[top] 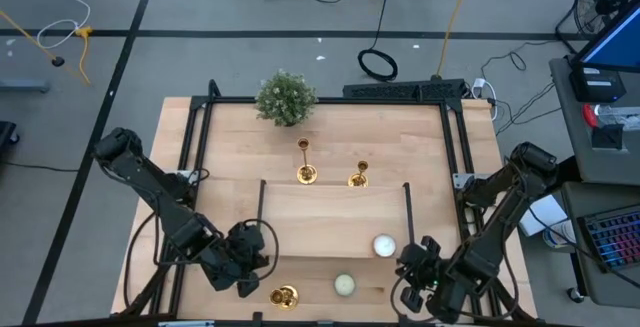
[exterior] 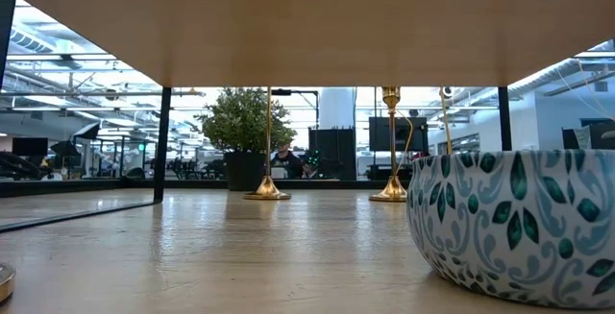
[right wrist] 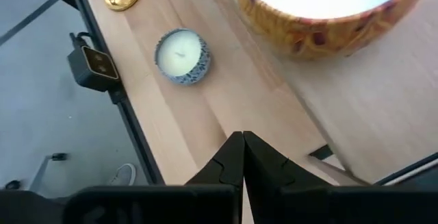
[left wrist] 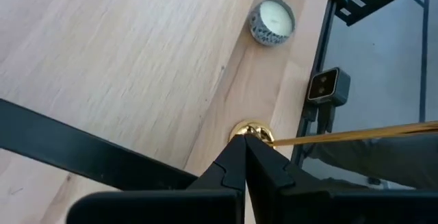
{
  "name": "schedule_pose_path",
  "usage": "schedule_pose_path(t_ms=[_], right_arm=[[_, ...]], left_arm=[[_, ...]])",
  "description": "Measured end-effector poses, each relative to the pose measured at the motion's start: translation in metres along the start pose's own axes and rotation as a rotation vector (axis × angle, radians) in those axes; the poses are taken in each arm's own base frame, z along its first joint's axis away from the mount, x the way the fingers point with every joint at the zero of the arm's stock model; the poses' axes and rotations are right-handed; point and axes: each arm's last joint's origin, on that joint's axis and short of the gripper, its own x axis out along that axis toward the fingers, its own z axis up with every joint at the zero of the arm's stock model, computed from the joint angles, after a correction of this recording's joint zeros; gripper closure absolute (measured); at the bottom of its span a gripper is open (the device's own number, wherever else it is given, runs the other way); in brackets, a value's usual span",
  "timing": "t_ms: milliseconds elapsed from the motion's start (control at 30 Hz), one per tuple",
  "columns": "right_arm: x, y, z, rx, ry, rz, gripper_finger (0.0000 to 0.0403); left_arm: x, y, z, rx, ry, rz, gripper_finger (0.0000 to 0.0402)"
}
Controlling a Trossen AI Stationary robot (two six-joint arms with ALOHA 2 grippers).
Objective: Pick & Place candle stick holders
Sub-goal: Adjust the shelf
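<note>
Candlesticks number three: two (top: 306, 161) (top: 358, 176) upright, one (top: 284, 295) by the left gripper (top: 247, 285); both grippers' jaws closed, empty.

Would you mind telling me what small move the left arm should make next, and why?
Probably open the left gripper just above the gold candlestick at the table's near edge. Its fingers are shut and holding nothing, so they cannot close on it as they are. The other two candlesticks stand near the plant.

1. Three gold candle stick holders: first (top: 305, 163), second (top: 358, 176), third (top: 284, 295).
2. Two round candles: one white (top: 384, 245), one pale (top: 344, 285).
3. One green plant (top: 285, 98).
4. Two robot arms: left (top: 165, 207), right (top: 495, 222).
</note>
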Motion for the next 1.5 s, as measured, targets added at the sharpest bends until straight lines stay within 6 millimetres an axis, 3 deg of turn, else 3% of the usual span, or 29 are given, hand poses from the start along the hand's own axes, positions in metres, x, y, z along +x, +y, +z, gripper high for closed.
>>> schedule_pose_path(t_ms=[767,1500], right_arm=[[0.003,-0.016,0.009,-0.062,-0.003,-0.158,0.0403],[0.006,-0.012,0.014,-0.033,-0.029,-0.118,0.0403]], left_arm=[[0.003,0.006,0.008,0.033,0.002,0.031,0.0394],[0.001,0.003,0.01,0.037,-0.02,-0.007,0.0394]])
